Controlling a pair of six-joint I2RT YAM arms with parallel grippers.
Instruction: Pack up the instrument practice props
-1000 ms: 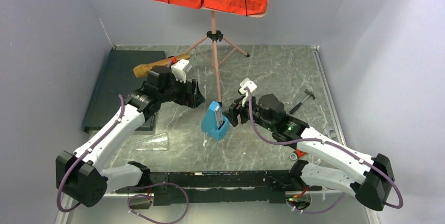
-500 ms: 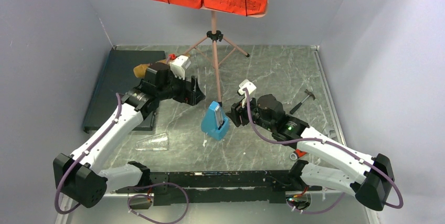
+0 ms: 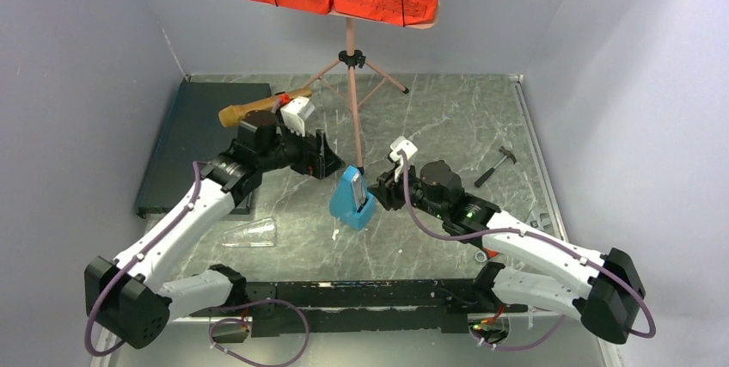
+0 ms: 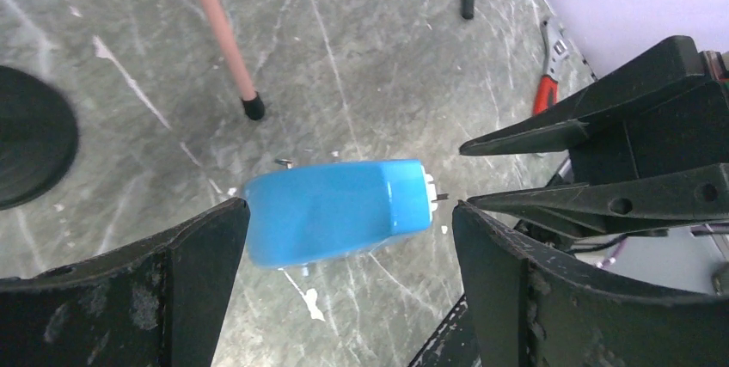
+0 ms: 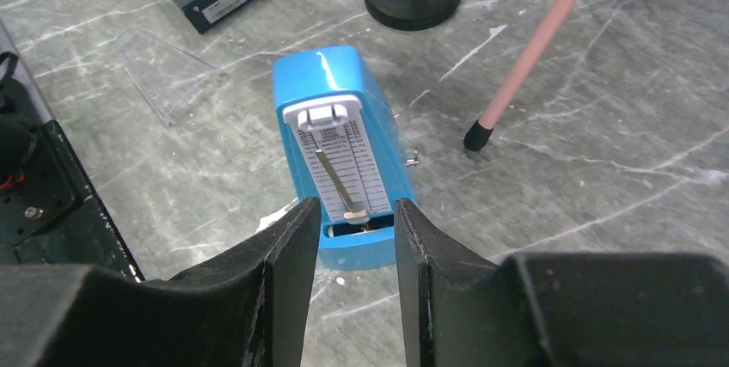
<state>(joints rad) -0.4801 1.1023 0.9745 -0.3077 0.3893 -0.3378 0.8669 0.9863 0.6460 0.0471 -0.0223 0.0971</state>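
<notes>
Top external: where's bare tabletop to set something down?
Free: far-right marble tabletop, between the pink tripod music stand and the small black-handled hammer; also the near strip between the clear plastic cover and the blue wedge-shaped metronome. Crowded: centre, left gripper and right gripper by it.

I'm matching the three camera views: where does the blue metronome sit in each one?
Top external: blue metronome, just left of centre.
Left wrist: middle, slightly low.
Right wrist: centre, dial facing the camera.
Shared landmark: black foot of the pink stand leg, beside it in all three.
</notes>
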